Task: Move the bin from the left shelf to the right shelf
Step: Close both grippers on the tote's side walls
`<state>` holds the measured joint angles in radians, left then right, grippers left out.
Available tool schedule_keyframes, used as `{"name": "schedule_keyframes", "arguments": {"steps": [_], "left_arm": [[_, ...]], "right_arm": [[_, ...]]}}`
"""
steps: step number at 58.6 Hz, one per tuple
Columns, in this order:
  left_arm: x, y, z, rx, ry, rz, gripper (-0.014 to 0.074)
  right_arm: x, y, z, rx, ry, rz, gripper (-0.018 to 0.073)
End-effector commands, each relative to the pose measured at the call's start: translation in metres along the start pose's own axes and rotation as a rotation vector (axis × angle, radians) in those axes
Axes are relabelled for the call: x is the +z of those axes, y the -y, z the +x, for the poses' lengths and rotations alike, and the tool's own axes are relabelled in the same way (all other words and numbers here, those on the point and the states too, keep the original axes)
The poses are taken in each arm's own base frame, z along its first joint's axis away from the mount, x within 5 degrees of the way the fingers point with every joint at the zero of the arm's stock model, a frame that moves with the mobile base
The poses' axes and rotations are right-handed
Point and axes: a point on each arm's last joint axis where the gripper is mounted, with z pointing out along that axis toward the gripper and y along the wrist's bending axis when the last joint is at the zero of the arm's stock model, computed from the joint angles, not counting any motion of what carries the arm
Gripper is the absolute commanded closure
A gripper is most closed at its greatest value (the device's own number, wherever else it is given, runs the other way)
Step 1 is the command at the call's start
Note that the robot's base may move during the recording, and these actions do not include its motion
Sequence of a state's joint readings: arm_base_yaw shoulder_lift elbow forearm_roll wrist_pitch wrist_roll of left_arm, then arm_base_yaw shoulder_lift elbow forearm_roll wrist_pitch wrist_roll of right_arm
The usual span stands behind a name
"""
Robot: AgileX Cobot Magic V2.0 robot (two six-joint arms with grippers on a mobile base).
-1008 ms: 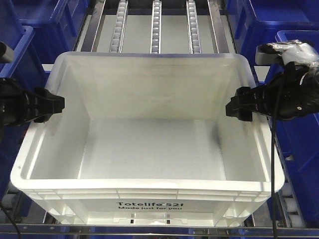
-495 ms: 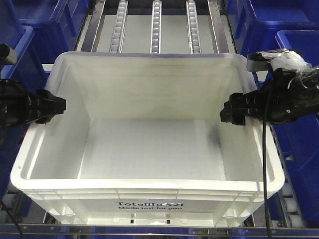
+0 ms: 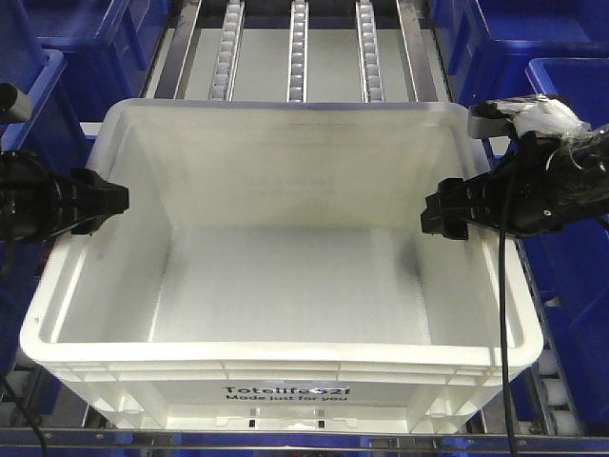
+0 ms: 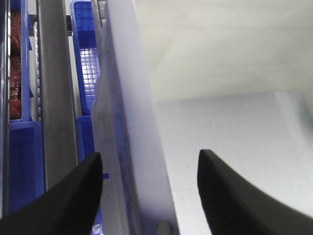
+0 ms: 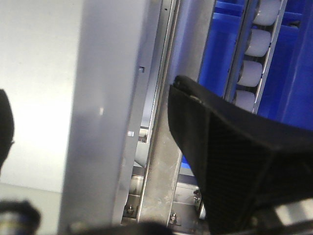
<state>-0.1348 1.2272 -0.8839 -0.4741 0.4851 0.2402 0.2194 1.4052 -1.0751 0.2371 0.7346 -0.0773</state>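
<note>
Front cam: bin (image 3: 285, 392) fills the centre of frame, open top up, nothing inside, printed side toward the bottom edge. It sits in the shelf lane. Roller tracks (image 3: 298, 48) run away behind it toward top centre. Blue totes (image 3: 561, 57) flank it at upper left and along the right edge.

L gripper (image 3: 114, 200) at mid-left of frame, at the bin's left rim. L wrist cam: L gripper (image 4: 149, 155) is spread, one finger (image 4: 73, 196) outside the wall at lower left, the other inside at lower right, with the white wall running up between them. I see a gap on both sides, no contact. Metal shelf rail (image 4: 54, 98) just beyond the outer finger.

R gripper (image 3: 436, 214) at mid-right, tips over the right rim. R wrist cam: R gripper (image 5: 90, 93) also spread, straddling the right wall. Outer finger (image 5: 220, 142) is clear of the wall, over the steel rail. Inner finger only a sliver at left edge. White rollers (image 5: 254, 44) upper right.
</note>
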Motion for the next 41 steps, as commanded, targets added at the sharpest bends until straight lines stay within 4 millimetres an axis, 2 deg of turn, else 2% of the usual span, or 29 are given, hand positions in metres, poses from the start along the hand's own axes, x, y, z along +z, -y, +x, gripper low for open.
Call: {"name": "schedule_keyframes", "arguments": {"steps": [1,41], "left_arm": [[-0.0104,0.0065,-0.0157,0.006,0.099,0.018,0.0181],[-0.0099,0.0079,-0.0085,0.013,0.022,0.035,0.0181]], "right_arm": [[-0.0153,-0.0034,-0.0129,-0.012,0.106,-0.009,-0.0006],[-0.0152,-0.0034,-0.0124,-0.012,0.101,-0.009,-0.0006]]}}
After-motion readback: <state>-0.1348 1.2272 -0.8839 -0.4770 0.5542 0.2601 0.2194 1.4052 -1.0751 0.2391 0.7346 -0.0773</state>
